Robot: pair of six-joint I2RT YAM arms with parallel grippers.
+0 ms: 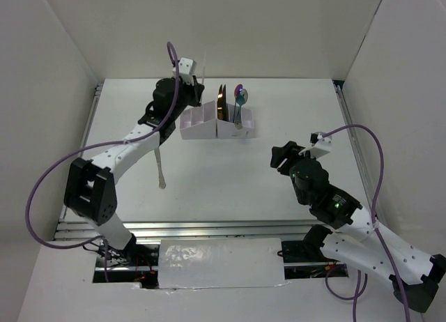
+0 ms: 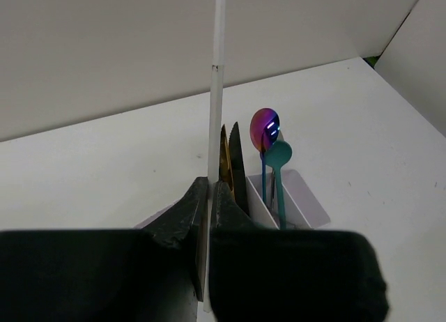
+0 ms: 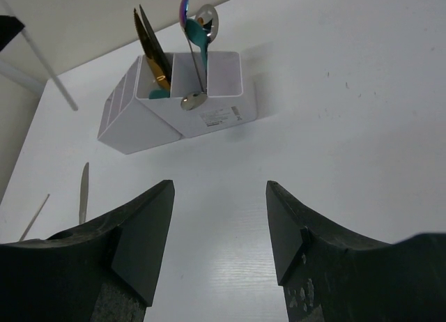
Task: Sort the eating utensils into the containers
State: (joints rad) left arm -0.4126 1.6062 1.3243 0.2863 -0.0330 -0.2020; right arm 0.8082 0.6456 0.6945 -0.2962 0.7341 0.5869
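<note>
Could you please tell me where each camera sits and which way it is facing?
Top external: above and behind the bases, looking down on the table; left arm and right arm both show.
Left wrist: on the left arm, looking along the shut left claw and its stick toward the box.
Right wrist: on the right arm, looking past the open right claw across the table at the box.
Shared: all three show the box and purple spoon.
</note>
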